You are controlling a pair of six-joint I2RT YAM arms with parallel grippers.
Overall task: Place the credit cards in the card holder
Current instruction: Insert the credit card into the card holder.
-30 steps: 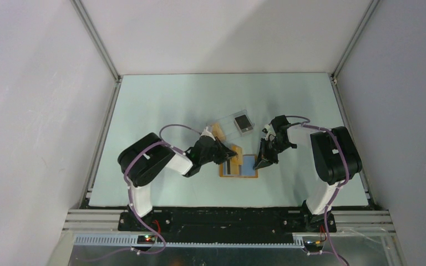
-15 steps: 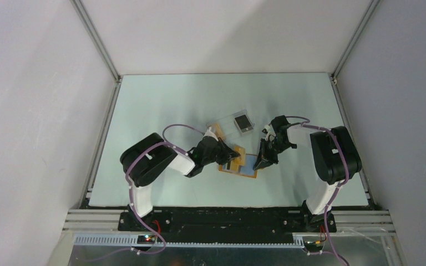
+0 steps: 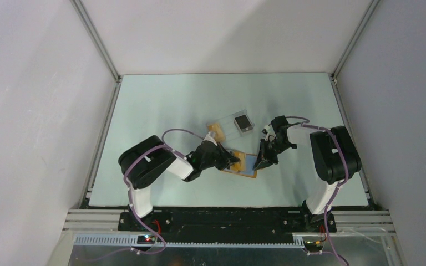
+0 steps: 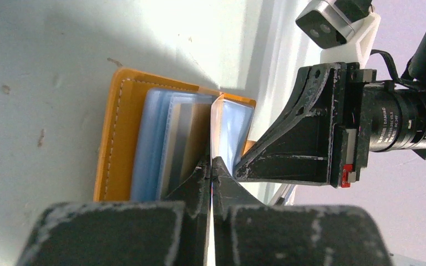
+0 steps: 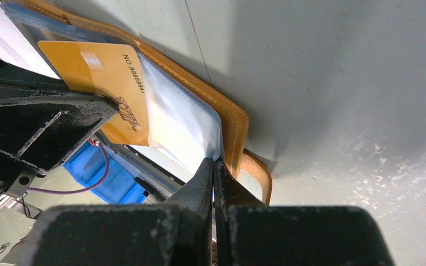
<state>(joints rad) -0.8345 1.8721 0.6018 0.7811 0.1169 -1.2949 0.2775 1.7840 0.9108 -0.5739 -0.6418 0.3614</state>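
Observation:
The orange card holder [image 3: 248, 164] lies open on the table between my grippers. My left gripper [image 3: 234, 160] is shut on a gold card [image 5: 102, 66] printed with numbers, seen edge-on in the left wrist view [image 4: 216, 119]. The card's far end sits against a clear inner sleeve [image 5: 180, 124]. My right gripper [image 3: 259, 163] is shut on that sleeve's corner [image 5: 213, 163], beside the holder's orange rim [image 5: 233, 119]. Blue-tinted sleeves [image 4: 155, 138] fan out on the holder's other half [image 4: 119, 138]. Another gold card lies behind the holder.
One clear plastic tray lies just behind the holder, with a gold card at its left and a black-topped box at its right. The right wrist camera and gripper body [image 4: 321, 133] stand close in front of my left fingers. White walls enclose the table.
My left gripper has pushed a little toward the front over the holder's left half with the card. The holder has turned and shifted slightly. The right gripper has stayed put.

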